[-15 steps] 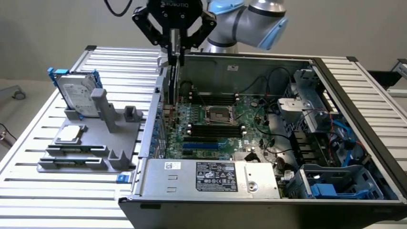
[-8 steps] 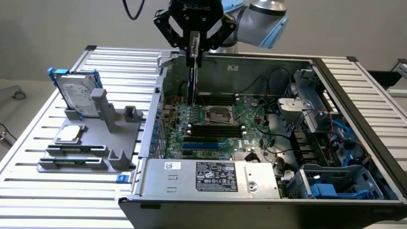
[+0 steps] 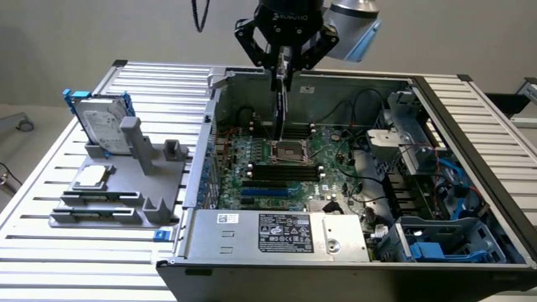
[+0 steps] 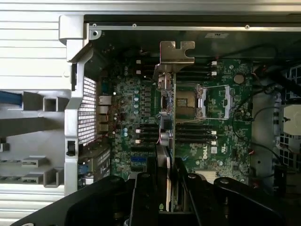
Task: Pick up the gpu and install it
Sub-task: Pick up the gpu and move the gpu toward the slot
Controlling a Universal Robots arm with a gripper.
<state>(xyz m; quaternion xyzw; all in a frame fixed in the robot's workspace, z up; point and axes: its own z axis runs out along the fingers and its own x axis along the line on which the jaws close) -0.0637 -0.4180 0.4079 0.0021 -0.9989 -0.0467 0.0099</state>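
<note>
In the exterior view, the black two-fingered gripper (image 3: 283,68) is clamped on the thin, flat black gpu (image 3: 280,110). The card hangs upright over the green motherboard (image 3: 336,182) inside the open grey metal computer case (image 3: 198,170). In the wrist view, the gpu sits edge-on, with its grey metal bracket (image 4: 176,55) at the far end.

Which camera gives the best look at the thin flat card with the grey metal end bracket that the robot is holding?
The wrist view: the thin flat card runs edge-on from the gripper to its grey notched bracket, with the green motherboard behind it. The exterior view shows it as a dark sliver hanging from the gripper.
</note>
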